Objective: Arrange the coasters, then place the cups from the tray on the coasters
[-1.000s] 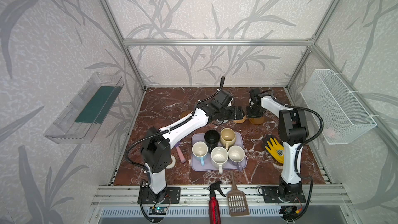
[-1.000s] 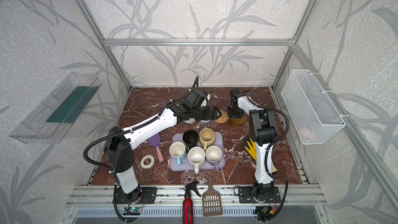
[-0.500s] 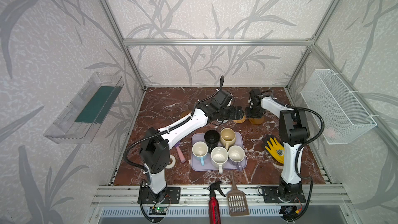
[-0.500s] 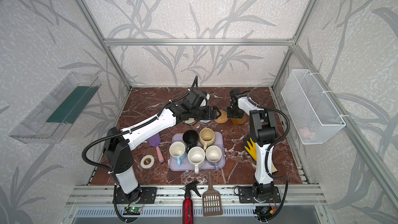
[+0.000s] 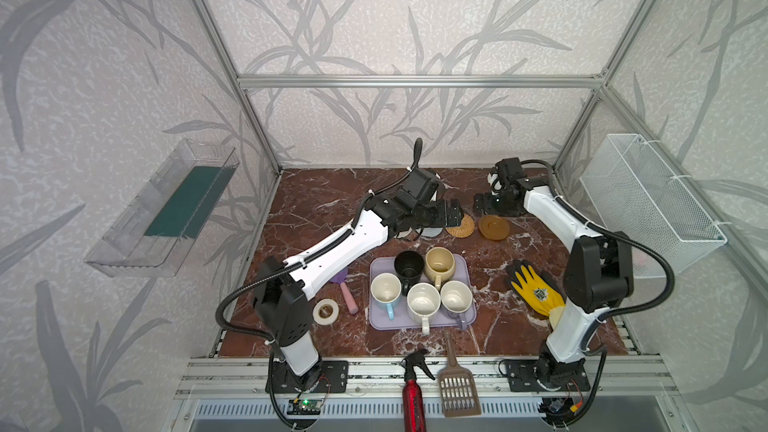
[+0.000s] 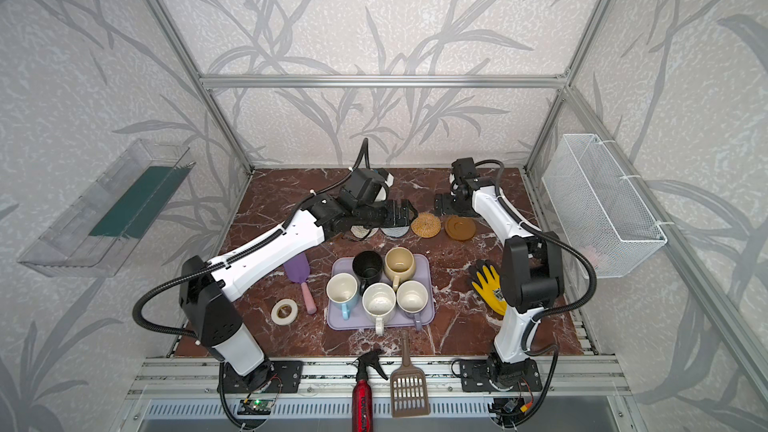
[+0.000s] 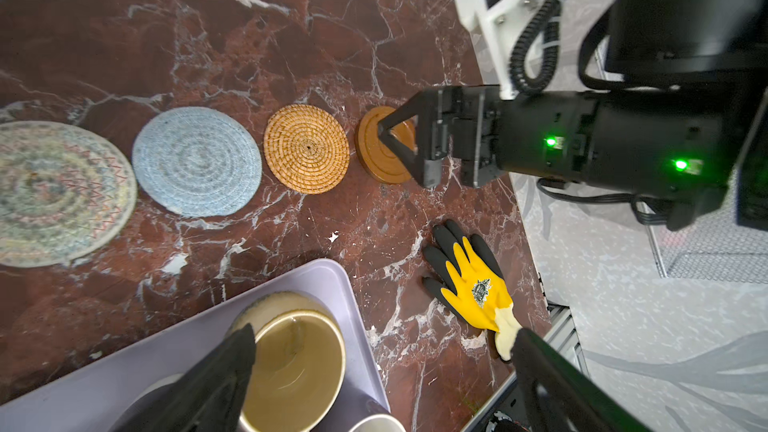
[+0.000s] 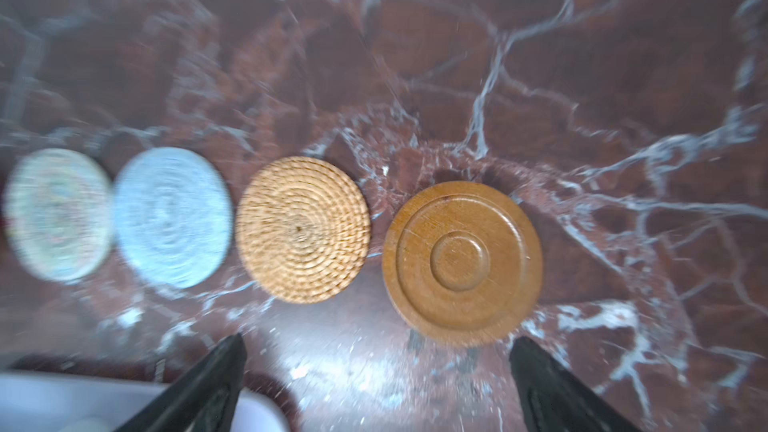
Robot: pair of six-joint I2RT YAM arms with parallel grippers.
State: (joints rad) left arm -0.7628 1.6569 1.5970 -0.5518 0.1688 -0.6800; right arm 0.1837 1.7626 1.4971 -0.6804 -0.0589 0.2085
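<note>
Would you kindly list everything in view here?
coasters: four seen, cream woven, grey-blue woven, tan rattan, brown wooden, in a row at the back
cups: five, black, beige, light blue, white, lavender, on the tray
tray: one, lavender, centre front
tape roll: one, white, left of tray
scoop: one, purple with pink handle, left of tray
glove: one, yellow and black, right of tray
spray bottle: one, red, front rail
slotted scoop: one, brown, front rail
wire basket: one, white, right wall
clear bin: one, left wall
left gripper: open, at the coaster row
right gripper: open, by the brown wooden coaster

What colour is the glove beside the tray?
The glove is yellow with black fingers, clearest in the left wrist view.
</note>
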